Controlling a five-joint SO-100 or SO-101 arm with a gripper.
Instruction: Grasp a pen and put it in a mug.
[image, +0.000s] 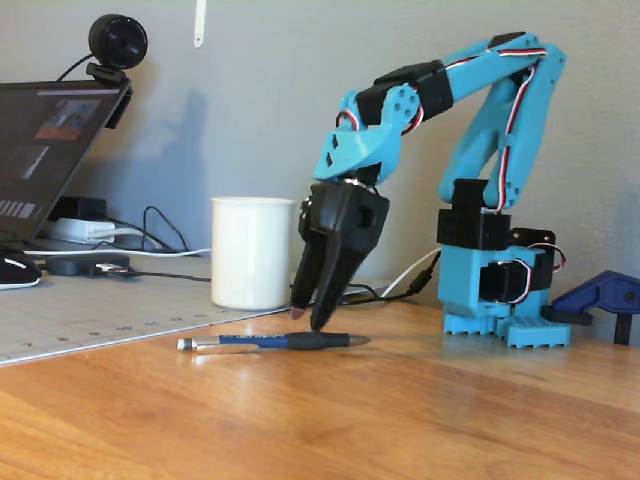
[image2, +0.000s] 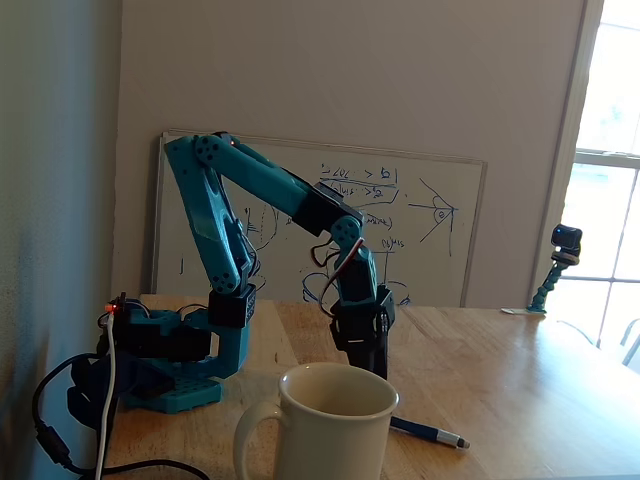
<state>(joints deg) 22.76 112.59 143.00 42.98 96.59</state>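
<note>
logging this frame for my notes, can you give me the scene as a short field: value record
pen: lying flat on the wooden table, not held
mug: upright, white, behind the pen in a fixed view; looks empty from the other
gripper: pointing down just above the pen's black section, jaws nearly closed, empty
arm: raised, reaching forward and down
task state: pen not yet grasped
</note>
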